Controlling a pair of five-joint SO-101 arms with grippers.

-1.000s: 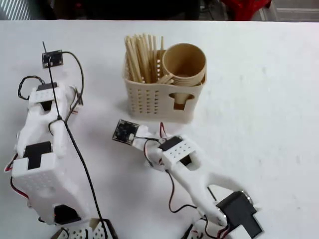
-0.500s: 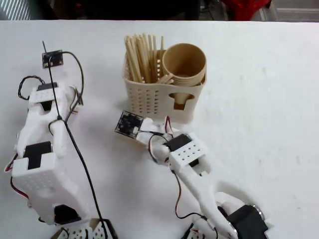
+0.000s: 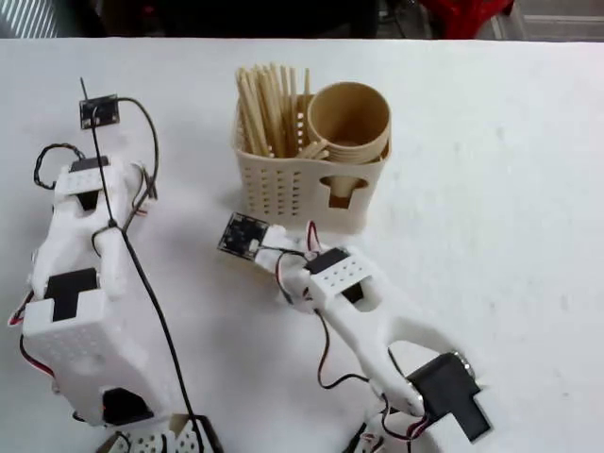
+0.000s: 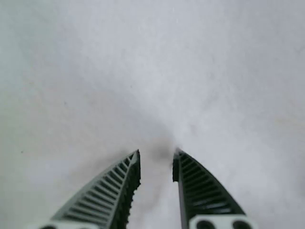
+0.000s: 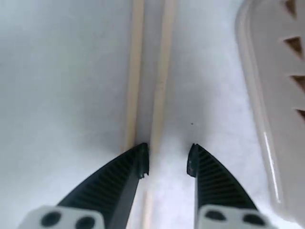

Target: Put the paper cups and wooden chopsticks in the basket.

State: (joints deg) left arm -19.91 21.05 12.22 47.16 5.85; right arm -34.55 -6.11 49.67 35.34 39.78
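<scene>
A stack of paper cups (image 3: 349, 118) and a bundle of wooden chopsticks (image 3: 269, 104) stand upright in the perforated cream basket (image 3: 302, 193) on the white bench (image 3: 510, 208), with the chopsticks in the compartment nearer the left arm (image 3: 85, 236). The right arm (image 3: 344, 283) lies just in front of the basket. Its right hand (image 5: 167, 160) is low over two loose chopsticks (image 5: 135, 71) that lie side by side on the bench near the basket's wall. The fingers are narrowly parted, with one stick running in between the tips and the other passing under one finger. The left hand (image 4: 156, 164) is well apart from the basket, over bare bench, its fingers a narrow gap apart and holding nothing
</scene>
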